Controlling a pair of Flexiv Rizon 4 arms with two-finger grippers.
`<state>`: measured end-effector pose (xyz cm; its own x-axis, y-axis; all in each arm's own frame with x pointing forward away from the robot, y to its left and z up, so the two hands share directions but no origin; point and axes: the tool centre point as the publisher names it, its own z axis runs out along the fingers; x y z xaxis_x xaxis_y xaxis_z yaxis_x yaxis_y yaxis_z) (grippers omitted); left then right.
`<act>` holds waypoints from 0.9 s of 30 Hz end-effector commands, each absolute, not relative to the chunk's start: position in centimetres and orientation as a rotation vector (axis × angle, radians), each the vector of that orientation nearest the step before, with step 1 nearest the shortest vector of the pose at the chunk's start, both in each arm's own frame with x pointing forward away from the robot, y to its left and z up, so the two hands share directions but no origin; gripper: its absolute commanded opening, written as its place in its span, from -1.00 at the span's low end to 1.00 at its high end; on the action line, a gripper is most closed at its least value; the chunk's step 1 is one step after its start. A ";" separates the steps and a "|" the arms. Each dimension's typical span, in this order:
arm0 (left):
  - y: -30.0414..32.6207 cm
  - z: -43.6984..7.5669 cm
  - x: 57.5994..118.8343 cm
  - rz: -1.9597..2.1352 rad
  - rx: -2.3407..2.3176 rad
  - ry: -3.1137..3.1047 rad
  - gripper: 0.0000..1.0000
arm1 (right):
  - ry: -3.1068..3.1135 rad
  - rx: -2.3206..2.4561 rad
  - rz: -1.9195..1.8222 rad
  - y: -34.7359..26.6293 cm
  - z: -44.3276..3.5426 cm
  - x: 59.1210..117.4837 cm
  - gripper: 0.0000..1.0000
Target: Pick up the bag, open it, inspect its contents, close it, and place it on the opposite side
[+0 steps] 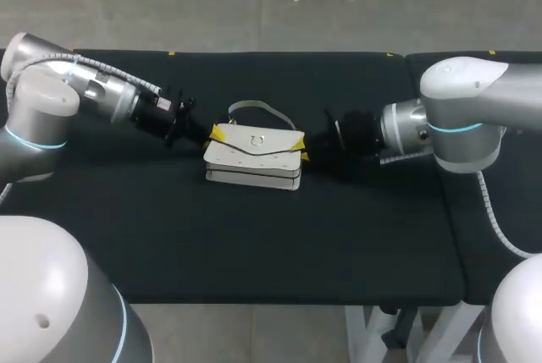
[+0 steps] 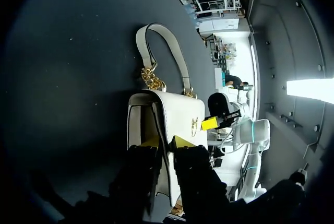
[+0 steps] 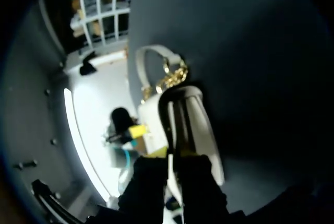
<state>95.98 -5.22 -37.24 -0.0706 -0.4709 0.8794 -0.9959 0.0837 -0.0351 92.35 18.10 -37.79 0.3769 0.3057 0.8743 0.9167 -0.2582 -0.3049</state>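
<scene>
A white handbag [image 1: 254, 156] with a gold clasp lies on its back in the middle of the black table, its flap closed and its strap [image 1: 262, 109] lying behind it. My left gripper [image 1: 216, 134] is at the bag's left end. In the left wrist view the left gripper [image 2: 166, 143] is shut on the side wall of the bag [image 2: 180, 117], with a gold chain [image 2: 152, 79] ahead. My right gripper [image 1: 301, 148] is at the right end. In the right wrist view the right gripper [image 3: 173, 154] pinches the end panel of the bag [image 3: 201, 119].
The black table [image 1: 254, 244] spreads wide in front of and behind the bag. A second black tabletop [image 1: 474, 63] joins it at the right, under my right arm.
</scene>
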 end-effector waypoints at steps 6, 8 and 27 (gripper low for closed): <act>-5.3 -36.9 95.3 0.928 1.471 -1.670 1.00 | -1.078 -1.758 -0.901 17.9 -38.1 92.2 0.64; -5.1 -36.2 95.0 0.935 1.474 -1.686 1.00 | -1.092 -1.767 -0.907 17.6 -37.6 92.1 1.00; -4.3 -35.0 91.4 0.878 1.539 -1.699 -0.12 | -1.329 -1.898 -0.834 12.5 -35.0 91.7 1.00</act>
